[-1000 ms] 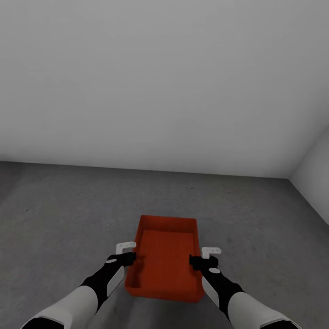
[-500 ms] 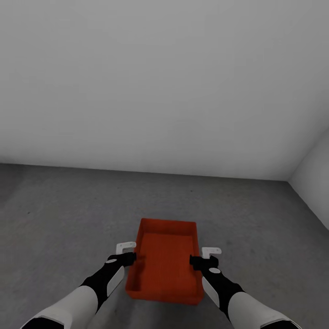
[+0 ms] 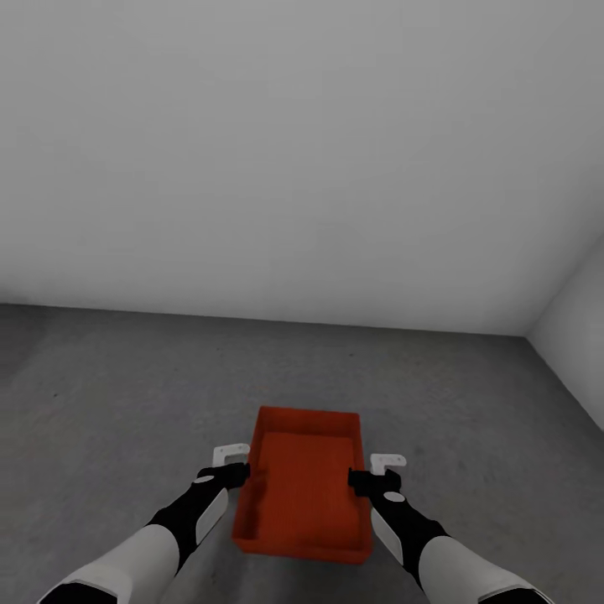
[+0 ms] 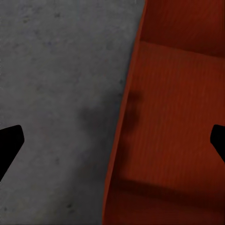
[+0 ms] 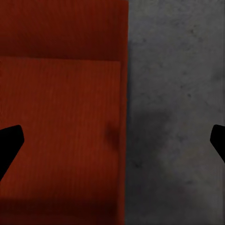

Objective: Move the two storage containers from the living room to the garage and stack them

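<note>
From left to right: my left gripper straddles the bin's left wall, jaws spread wide, one finger outside and one inside, not pinching. The orange-red bin sits between my two arms on the grey concrete floor, or just above it; I cannot tell which. Its long axis runs straight away from me toward the pale wall. My right gripper straddles the right wall the same way, also released. Both arms are equally near; withdrawing means lifting straight up.
</note>
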